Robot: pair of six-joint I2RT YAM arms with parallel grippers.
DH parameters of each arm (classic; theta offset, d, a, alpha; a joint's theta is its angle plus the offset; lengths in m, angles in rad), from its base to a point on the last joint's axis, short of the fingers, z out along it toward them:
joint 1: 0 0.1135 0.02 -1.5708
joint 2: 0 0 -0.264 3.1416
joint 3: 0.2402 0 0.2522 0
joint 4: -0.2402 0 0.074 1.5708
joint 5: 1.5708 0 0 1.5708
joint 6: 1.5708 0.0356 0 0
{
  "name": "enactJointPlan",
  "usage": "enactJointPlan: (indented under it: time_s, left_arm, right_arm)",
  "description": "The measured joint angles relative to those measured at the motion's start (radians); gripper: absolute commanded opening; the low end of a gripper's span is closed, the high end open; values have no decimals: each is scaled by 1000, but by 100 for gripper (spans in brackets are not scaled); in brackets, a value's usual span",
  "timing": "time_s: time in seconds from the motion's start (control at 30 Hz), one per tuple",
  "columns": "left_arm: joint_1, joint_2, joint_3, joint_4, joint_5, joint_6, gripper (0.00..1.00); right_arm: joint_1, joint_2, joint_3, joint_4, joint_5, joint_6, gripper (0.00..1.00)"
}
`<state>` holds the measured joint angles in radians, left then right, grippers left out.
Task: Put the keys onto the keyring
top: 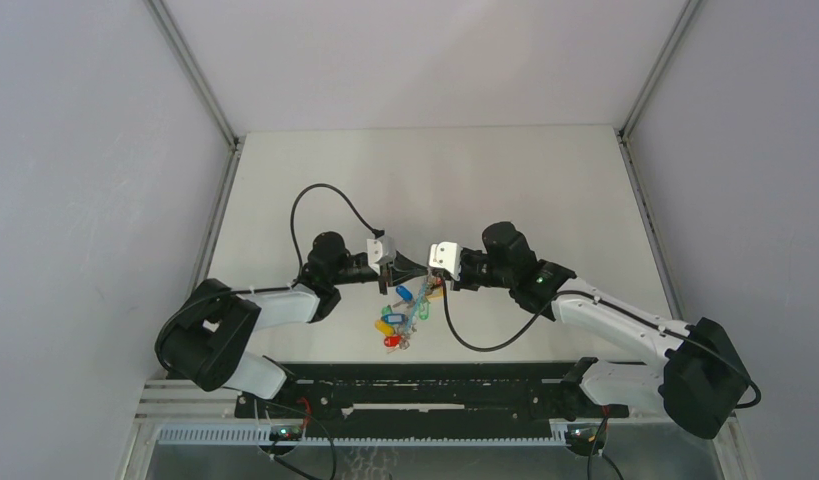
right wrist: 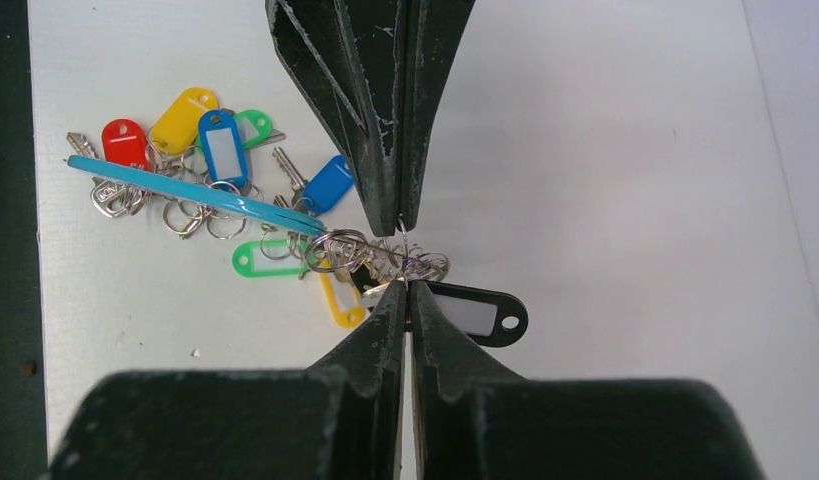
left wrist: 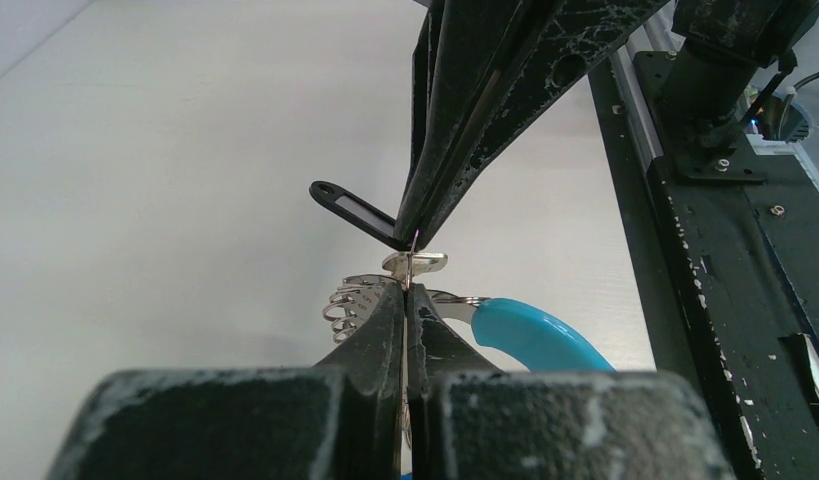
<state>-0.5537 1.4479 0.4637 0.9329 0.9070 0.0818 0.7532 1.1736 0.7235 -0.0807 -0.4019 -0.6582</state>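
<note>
Keyring (right wrist: 190,192), coiled wire plus glossy turquoise band, pinched by left end effector (left wrist: 405,292); right end effector (right wrist: 406,292) clamps black-tagged key (right wrist: 472,313).

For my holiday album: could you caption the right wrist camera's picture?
Both shut, the left gripper and the right gripper meet tip to tip at the keyring, bright-tagged keys alongside.

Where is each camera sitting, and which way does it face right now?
Top: fixed above and behind the arms, looking down on the table; both arms show, with the left gripper and right gripper tip to tip by the keys.
Left wrist: looks along its own shut fingers at the right gripper's tips.
Right wrist: looks down past its own shut fingers at the left gripper's tips and the keys.
Both wrist views share the black tag and the keyring.
</note>
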Motion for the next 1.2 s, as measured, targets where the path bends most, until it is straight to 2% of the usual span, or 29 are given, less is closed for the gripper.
enactJointPlan:
  time_s: [1.2]
  left_arm:
    - [0,1,0,0,14,0,0]
  right_arm:
    - [2,-1,11,-41,4,9,0]
